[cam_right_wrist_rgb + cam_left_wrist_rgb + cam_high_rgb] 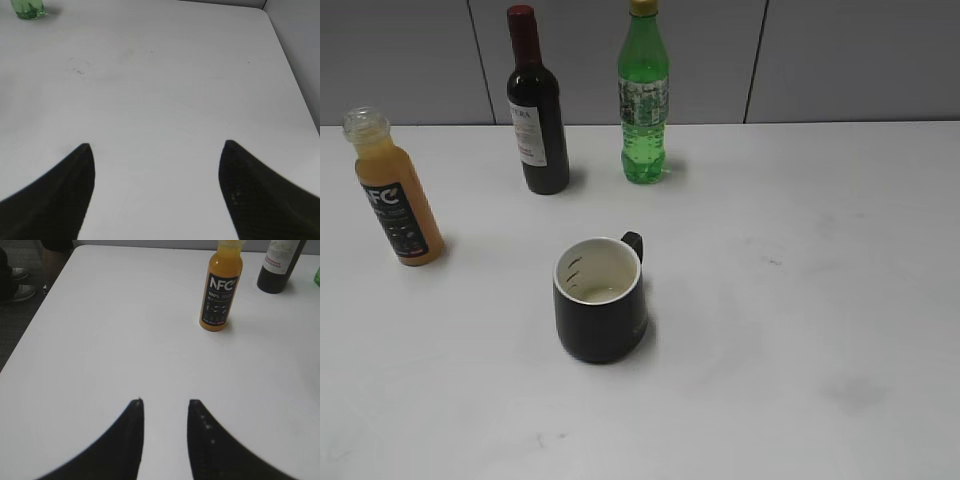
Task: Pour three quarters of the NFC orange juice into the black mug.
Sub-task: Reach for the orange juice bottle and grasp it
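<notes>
The NFC orange juice bottle stands upright at the left of the white table, capless, nearly full of orange liquid. It also shows in the left wrist view, far ahead and right of my left gripper, which is open and empty over bare table. The black mug stands in the middle of the table, handle to the back right, its cream inside holding only a thin residue. My right gripper is open wide and empty over the right part of the table. Neither gripper shows in the exterior view.
A dark wine bottle with a red cap and a green soda bottle stand at the back. The soda bottle's base shows in the right wrist view. The table's left edge and right edge are in view.
</notes>
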Tool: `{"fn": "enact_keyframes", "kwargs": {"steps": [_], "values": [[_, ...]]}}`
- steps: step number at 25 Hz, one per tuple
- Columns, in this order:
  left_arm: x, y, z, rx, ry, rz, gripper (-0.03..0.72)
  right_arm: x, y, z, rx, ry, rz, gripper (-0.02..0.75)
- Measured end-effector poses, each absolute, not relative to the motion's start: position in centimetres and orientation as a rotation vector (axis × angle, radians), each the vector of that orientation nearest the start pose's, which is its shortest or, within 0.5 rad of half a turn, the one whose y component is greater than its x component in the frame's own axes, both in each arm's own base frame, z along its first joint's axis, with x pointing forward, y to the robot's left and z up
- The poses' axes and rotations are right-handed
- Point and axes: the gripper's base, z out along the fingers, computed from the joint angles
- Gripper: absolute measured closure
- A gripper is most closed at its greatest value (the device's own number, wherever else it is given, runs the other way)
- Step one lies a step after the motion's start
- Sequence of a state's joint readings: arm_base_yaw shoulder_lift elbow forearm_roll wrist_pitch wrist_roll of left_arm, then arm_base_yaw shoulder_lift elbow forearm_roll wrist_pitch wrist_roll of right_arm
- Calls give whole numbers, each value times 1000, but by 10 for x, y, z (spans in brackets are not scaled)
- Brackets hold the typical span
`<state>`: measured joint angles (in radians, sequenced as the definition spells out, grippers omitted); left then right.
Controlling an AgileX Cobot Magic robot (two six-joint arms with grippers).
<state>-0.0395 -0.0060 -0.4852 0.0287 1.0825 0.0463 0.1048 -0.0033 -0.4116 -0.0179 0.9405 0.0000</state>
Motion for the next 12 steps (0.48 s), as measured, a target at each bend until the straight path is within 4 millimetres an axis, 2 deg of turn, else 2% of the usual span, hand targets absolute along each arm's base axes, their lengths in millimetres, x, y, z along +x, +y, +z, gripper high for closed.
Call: {"fn": "enact_keyframes", "kwargs": {"steps": [12], "values": [[-5, 3, 271, 87, 2073, 39, 449, 9, 0, 262, -107, 2006, 46, 151]]}}
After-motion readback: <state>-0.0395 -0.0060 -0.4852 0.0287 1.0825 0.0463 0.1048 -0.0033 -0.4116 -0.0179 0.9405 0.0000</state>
